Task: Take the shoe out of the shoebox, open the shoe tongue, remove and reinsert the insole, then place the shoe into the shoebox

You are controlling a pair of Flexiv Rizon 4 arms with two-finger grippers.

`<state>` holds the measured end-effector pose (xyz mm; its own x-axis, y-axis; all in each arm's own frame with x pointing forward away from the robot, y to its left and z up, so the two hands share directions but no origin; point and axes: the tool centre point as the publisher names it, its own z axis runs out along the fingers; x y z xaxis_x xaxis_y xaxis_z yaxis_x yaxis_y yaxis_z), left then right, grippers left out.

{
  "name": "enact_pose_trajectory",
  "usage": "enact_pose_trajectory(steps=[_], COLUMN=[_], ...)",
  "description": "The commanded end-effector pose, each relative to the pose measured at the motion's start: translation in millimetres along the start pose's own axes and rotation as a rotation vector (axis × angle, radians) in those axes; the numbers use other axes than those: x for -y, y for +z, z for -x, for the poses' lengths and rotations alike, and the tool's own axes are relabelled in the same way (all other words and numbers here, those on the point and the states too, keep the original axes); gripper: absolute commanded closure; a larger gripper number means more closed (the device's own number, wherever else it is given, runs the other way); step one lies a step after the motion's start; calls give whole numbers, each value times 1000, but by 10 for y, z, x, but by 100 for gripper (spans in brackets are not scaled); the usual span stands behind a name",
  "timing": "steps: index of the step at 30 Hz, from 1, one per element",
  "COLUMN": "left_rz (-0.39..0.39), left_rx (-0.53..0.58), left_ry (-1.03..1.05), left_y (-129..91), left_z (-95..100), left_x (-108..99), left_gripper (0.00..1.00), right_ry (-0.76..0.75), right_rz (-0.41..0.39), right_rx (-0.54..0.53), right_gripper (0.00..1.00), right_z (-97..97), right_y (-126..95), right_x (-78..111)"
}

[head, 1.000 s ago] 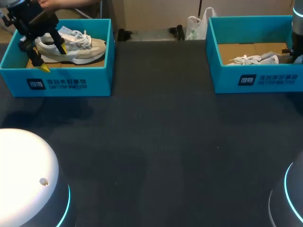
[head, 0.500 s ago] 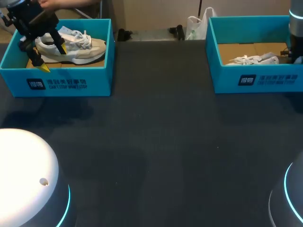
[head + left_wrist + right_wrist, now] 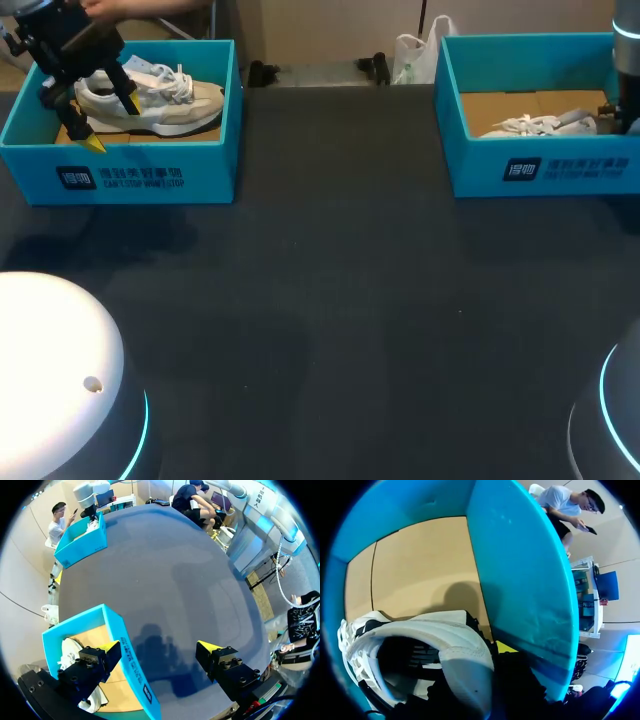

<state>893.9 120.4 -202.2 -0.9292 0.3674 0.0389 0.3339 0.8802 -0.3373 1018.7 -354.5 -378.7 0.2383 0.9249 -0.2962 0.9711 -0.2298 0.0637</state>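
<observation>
A dark grey surface (image 3: 330,300) is spreading wide across the view. Soft shadows (image 3: 155,642) are falling on it.

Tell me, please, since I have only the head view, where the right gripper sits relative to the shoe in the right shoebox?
Observer: The right wrist view shows the right gripper at the heel of the shoe, close to a wall of the right shoebox.
Operator: Can you see its insole?
Observer: The shoe's opening faces that camera, but it is dark inside, so I cannot tell.
Operator: Is the left gripper holding the other shoe?
Observer: No. In the left wrist view the left gripper is open, its fingers well above the left shoebox and the table, neither one inside the box.
</observation>
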Motion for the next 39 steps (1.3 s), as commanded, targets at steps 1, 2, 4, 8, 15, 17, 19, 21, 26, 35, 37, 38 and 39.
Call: enact_pose_trajectory(steps=[1,2,4,8,15,17,19,21,26,35,37,38,39], left_rz=[3,3,3,3,3,3,3,3,3,3,3,3,3], left_rx=[1,1,1,1,1,1,1,1,1,1,1,1,1], left_ry=[1,1,1,1,1,1,1,1,1,1,1,1,1], left_y=[-2,-2,-2,-2,-2,-2,-2,-2,-2,-2,-2,-2,-2], left_z=[-10,-10,-10,-10,-10,-10,-10,-10,-10,-10,-10,-10,-10], left_x=[1,1,1,1,1,1,1,1,1,1,1,1,1], left_gripper=[0,0,0,0,0,0,0,0,0,0,0,0,0], right_ry=[-6,-6,-8,-10,-11,-10,-7,-8,0,18,27,29,34], right_rz=[-3,-5,-9,-13,-4,4,10,15,26,46,46,47,47], right_rx=[-8,-15,-20,-25,-32,-36,-44,-49,-45,-73,-85,-86,-93], right_gripper=[100,100,100,100,74,28,0,0,0,0,0,0,0], right_z=[-35,-43,-55,-66,-69,-69,-59,-51,0,95,113,121,127], right_y=[30,35,50,50,-53,-92,-137,-184,-310,-870,-1017,-1087,-1152], right_x=[-22,-18,-12,4,37,39,39,39,40,159,195,213,229])
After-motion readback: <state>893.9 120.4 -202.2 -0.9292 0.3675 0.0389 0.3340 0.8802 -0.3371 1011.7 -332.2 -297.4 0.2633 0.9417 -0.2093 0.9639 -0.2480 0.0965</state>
